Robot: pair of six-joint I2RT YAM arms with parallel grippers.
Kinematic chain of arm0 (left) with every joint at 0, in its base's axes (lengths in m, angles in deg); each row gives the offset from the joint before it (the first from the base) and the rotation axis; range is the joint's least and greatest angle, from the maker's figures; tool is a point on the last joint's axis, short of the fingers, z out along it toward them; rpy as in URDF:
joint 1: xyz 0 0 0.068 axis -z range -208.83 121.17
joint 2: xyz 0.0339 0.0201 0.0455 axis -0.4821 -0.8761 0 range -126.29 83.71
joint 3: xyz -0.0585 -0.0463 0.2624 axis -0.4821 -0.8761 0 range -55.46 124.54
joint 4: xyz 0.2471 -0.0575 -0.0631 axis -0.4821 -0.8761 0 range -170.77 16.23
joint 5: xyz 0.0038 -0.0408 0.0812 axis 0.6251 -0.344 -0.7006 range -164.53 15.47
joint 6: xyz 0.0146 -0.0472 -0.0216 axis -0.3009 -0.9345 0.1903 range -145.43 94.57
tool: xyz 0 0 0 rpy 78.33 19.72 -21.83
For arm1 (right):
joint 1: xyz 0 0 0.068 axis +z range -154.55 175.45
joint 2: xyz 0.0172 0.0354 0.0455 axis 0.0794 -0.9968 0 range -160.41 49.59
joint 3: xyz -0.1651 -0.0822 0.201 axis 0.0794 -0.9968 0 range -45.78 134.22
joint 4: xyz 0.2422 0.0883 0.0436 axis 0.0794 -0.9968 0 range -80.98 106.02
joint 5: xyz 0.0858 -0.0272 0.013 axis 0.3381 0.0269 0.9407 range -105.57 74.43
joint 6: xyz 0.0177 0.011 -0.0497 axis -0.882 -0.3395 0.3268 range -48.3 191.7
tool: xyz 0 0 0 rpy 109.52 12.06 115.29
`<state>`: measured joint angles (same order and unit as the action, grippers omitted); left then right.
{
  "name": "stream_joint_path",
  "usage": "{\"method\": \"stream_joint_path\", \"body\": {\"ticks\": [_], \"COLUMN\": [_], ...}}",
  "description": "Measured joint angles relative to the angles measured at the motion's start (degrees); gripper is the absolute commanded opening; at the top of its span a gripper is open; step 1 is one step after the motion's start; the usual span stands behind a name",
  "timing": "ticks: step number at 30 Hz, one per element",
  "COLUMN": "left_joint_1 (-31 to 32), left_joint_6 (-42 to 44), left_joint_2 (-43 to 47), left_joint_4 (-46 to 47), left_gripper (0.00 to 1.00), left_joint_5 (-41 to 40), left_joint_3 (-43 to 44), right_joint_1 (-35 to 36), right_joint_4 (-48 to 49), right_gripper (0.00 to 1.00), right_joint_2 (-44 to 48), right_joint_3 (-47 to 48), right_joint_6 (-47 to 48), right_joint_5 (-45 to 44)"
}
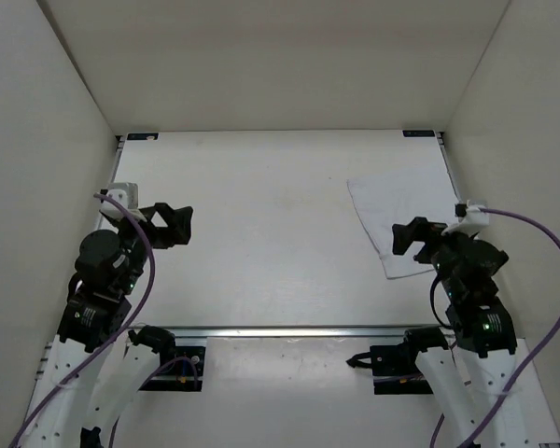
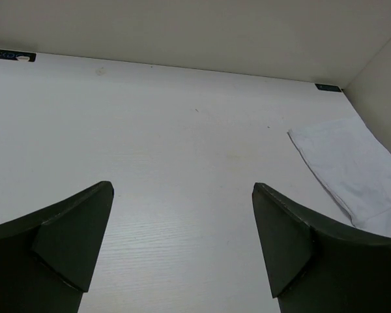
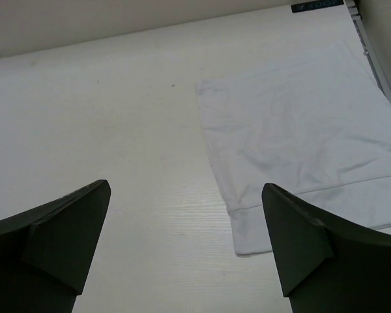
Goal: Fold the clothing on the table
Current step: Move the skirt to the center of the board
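Lying flat on counter [image 1: 261,233], clothing [image 1: 401,201] sat just ahead of right hand [image 1: 408,239], far from left hand [image 1: 183,227]; both were spread, empty.

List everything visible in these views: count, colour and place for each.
clothing: one, white, lying on the table's right side
table: one, white, filling the middle
corner brackets: two, dark, at the table's far corners
metal rail: one, silver, along the table's near edge
walls: three, off-white, left, far and right
cables: two, purple, one looping along each arm
left gripper: one, black, open, above bare table at left
right gripper: one, black, open, above the clothing's near end
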<state>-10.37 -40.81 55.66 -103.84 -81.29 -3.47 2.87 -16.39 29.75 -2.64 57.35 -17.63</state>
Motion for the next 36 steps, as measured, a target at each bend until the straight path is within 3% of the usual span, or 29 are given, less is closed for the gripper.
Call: {"method": "stream_joint_path", "body": {"ticks": [3, 8, 13, 19, 25, 29, 36], "left_joint_1": [0.0, -0.2, -0.7, -4.2, 1.3, 3.7, 1.3], "left_joint_6": [0.3, 2.1, 3.6, 2.0, 1.1, 0.7, 1.5], "left_joint_2": [-4.6, -10.0, -20.0, -36.9, -49.2, -50.2, -49.2], "left_joint_4": [-0.4, -1.7, -3.5, 1.1, 2.9, 4.7, 4.9], "left_gripper": [0.99, 0.99, 0.98, 0.98, 0.99, 0.98, 0.98], "left_joint_5": [-0.3, 0.3, 1.4, 9.6, 20.1, 25.0, 28.3], "left_joint_3": [3.1, 4.2, 7.8, 10.6, 16.5, 15.2, 13.7], "right_joint_1": [-4.1, -20.6, -19.3, -29.2, -34.8, -35.3, -34.2], "right_joint_4": [0.9, 1.7, 1.8, 4.1, 5.1, 5.6, 7.8], "right_gripper": [0.99, 0.99, 0.99, 0.99, 0.95, 0.96, 0.97], "right_joint_2": [-7.7, -17.1, -28.5, -45.7, -60.6, -63.6, -63.6], "right_joint_3": [1.8, 4.3, 9.7, 15.7, 19.5, 18.8, 12.6], "right_joint_6": [2.8, 5.8, 8.3, 8.0, 6.5, 5.9, 5.0], "right_joint_5": [4.1, 12.7, 6.7, 7.2, 6.8, 4.7, 0.8]}}
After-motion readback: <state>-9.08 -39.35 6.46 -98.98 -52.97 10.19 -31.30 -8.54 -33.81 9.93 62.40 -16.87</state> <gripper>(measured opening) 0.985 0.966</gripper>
